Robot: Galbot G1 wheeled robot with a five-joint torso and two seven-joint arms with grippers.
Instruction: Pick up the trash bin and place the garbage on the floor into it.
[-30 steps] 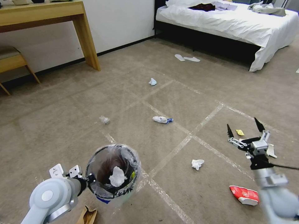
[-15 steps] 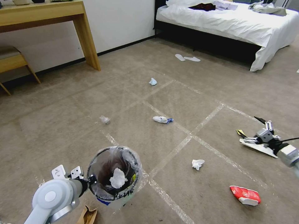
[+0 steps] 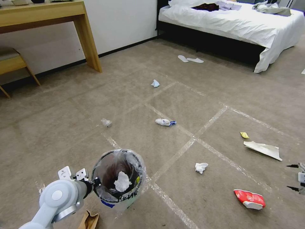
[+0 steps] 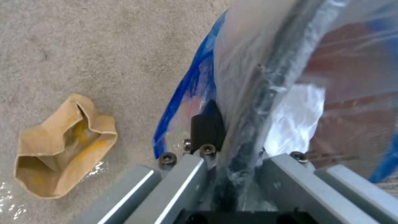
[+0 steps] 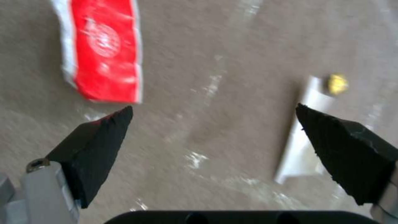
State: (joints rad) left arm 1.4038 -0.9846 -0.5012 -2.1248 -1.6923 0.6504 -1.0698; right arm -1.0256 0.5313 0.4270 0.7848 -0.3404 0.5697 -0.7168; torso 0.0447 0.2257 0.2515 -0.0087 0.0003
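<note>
black scrawl, unreadable, marks the trash bin point(image 3: 119, 178) gripped by left tool point(image 3: 92, 183).

Head cam looks down and forward over the carpeted floor point(image 3: 203, 105) from high up. Left wrist cam sits tight against the trash bin point(image 4: 265, 77) rim. Right wrist cam looks down close at the red wrapper point(image 5: 105, 51), also in the head view.

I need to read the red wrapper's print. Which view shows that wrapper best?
The right wrist view: the red wrapper lies large beyond the open right tool, its white emblem visible though blurred. The head view shows it small on the floor. The left wrist view faces elsewhere.
</note>
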